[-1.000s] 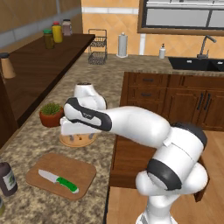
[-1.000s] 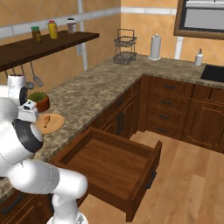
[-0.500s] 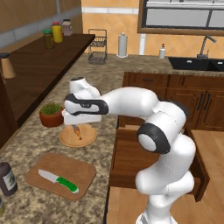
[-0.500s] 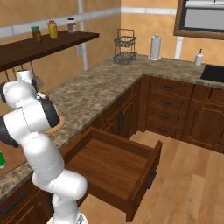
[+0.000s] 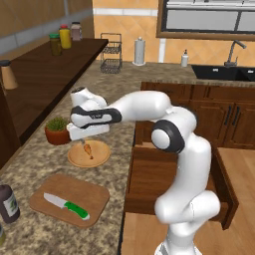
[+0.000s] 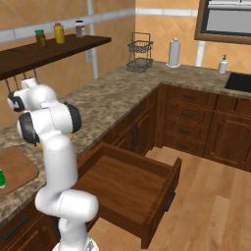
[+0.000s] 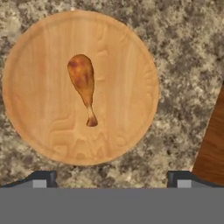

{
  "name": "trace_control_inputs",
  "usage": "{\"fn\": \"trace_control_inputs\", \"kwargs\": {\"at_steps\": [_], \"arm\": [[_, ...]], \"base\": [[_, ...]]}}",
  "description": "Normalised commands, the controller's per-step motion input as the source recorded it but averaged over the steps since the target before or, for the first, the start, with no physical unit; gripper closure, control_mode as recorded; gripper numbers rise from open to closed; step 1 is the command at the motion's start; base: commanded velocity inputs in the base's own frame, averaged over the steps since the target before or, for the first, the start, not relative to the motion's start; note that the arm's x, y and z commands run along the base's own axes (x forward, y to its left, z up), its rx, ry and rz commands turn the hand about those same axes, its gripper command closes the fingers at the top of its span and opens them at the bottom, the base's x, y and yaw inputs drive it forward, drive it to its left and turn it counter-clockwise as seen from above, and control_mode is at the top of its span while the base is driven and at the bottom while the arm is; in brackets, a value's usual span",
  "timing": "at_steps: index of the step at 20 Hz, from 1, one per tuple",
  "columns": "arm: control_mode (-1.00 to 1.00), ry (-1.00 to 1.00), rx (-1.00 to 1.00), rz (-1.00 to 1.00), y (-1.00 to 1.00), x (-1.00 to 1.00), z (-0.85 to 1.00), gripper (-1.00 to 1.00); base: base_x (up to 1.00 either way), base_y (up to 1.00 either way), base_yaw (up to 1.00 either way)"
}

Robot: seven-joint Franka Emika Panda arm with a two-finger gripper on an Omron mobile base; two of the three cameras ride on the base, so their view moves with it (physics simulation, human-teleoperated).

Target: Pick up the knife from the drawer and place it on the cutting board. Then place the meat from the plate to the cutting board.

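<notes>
The meat [image 7: 83, 85], an orange-brown drumstick, lies alone on the round tan plate [image 7: 127, 78], with its bone end toward my fingertips. My gripper [image 7: 111, 179] hangs open straight above the plate [image 5: 102, 158], well clear of the meat [image 5: 88, 149], and holds nothing. From the left base view, my gripper [image 5: 83, 139] hovers just over the plate's far side. The green-handled knife [image 5: 67, 205] rests on the cutting board [image 5: 92, 194], nearer than the plate. The counter's edge [image 7: 212, 148] shows to the right. The drawer [image 6: 132, 191] stands pulled open, with nothing showing inside.
A potted plant [image 5: 57, 129] stands just left of the plate, close to my hand. A dark bottle [image 5: 8, 203] sits left of the board. At the counter's far end are a wire rack [image 5: 111, 59] and a paper towel roll [image 5: 139, 50].
My arm has swung its elbow up, while the hand kept over the plate and rose slightly. The jaws stayed open. Knife and meat have not moved.
</notes>
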Motion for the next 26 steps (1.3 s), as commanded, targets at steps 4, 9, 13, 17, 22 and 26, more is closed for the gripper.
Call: {"fn": "trace_control_inputs", "kwargs": {"at_steps": [4, 9, 13, 17, 22, 26], "arm": [[-1.0, -0.03, -0.04, 0.08, -0.1, 0.11, -0.85, -1.0], [-1.0, 0.11, 0.15, 0.01, 0.0, 0.29, -0.21, -1.0], [-1.0, 0.09, 0.01, 0.0, 0.0, 0.58, -0.2, -1.0], [-1.0, 0.0, -0.02, 0.0, 0.09, 0.47, -0.34, -1.0], [-1.0, 0.0, 0.0, 0.0, 0.25, 0.57, -0.38, -1.0], [-1.0, 0.01, 0.0, 0.0, 0.19, 0.29, -0.34, -1.0]], "base": [[0.0, 0.0, 0.0], [0.0, 0.0, 0.0], [0.0, 0.0, 0.0], [0.0, 0.0, 0.0], [0.0, 0.0, 0.0], [0.0, 0.0, 0.0]]}}
